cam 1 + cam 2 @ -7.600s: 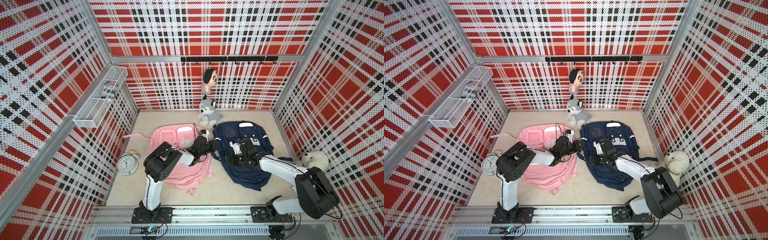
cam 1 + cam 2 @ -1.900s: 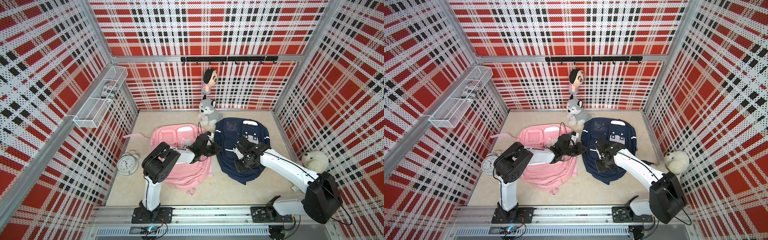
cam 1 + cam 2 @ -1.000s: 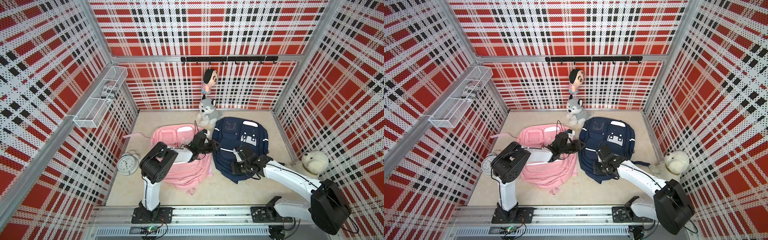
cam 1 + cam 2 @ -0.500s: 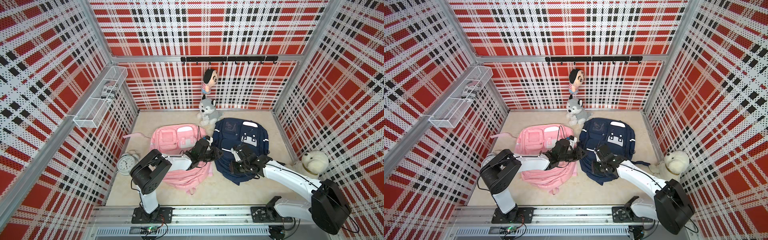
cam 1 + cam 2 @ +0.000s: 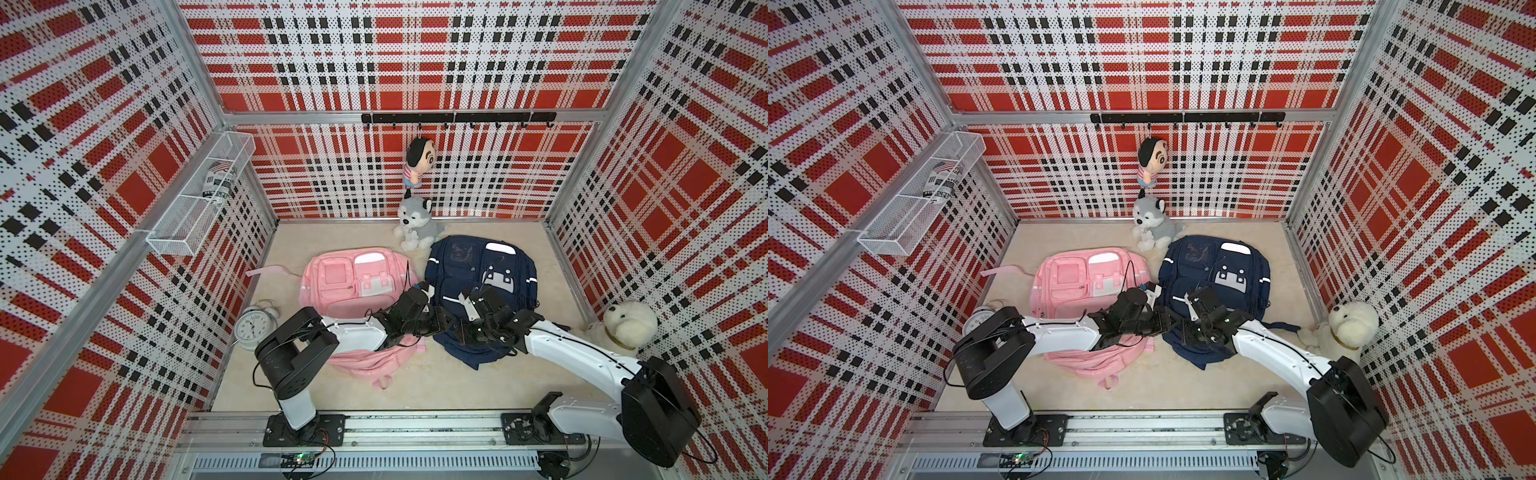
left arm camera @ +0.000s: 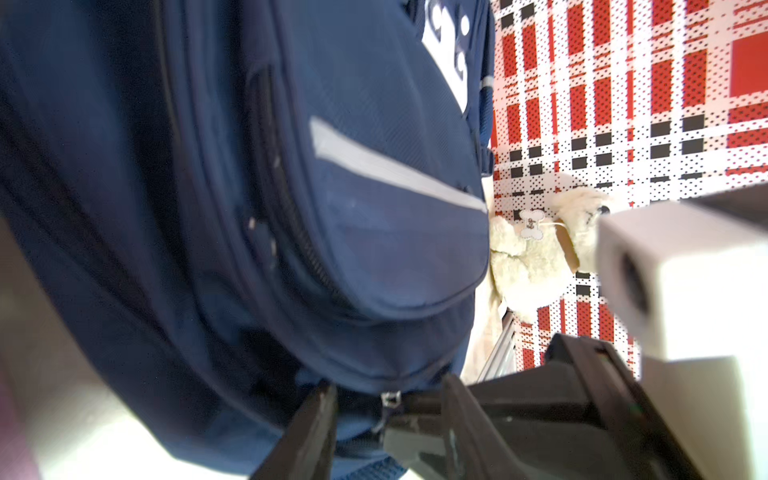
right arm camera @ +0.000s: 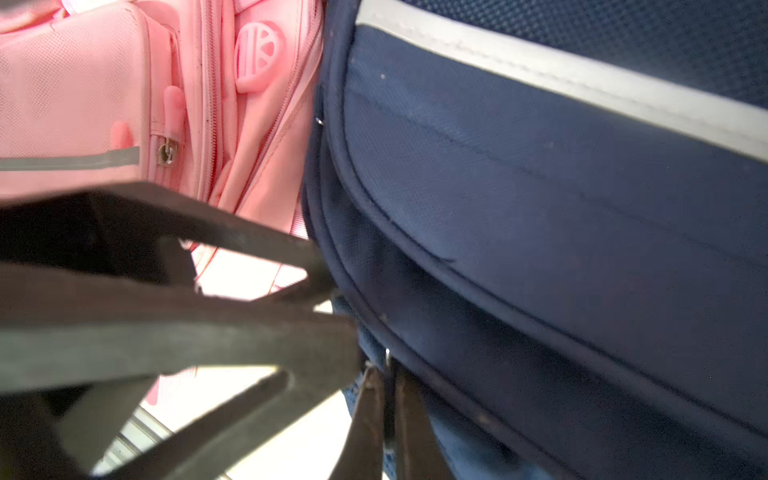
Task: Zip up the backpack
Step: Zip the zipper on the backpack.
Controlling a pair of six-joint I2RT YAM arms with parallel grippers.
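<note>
The navy backpack [image 5: 478, 270] lies flat against the pink backpack [image 5: 353, 282]. At its corner nearest the pink backpack, the left gripper [image 6: 388, 386] is part open over the navy fabric. The right gripper [image 7: 386, 374] has its 2 jaws closed on the zipper pull [image 7: 387, 415].

On the surface [image 5: 436, 386], the backpack [image 5: 465, 270] is laid just right of a second backpack [image 5: 345, 291], with an alarm clock [image 5: 252, 325] left of that one and a plush husky [image 5: 415, 226] behind both. A plush dog [image 5: 629, 328] is set against the right wall [image 5: 665, 208], a doll [image 5: 419, 160] hung from the hook rail [image 5: 478, 117] above the husky, and a wire basket [image 5: 195, 216] mounted on the left wall [image 5: 104, 208].
</note>
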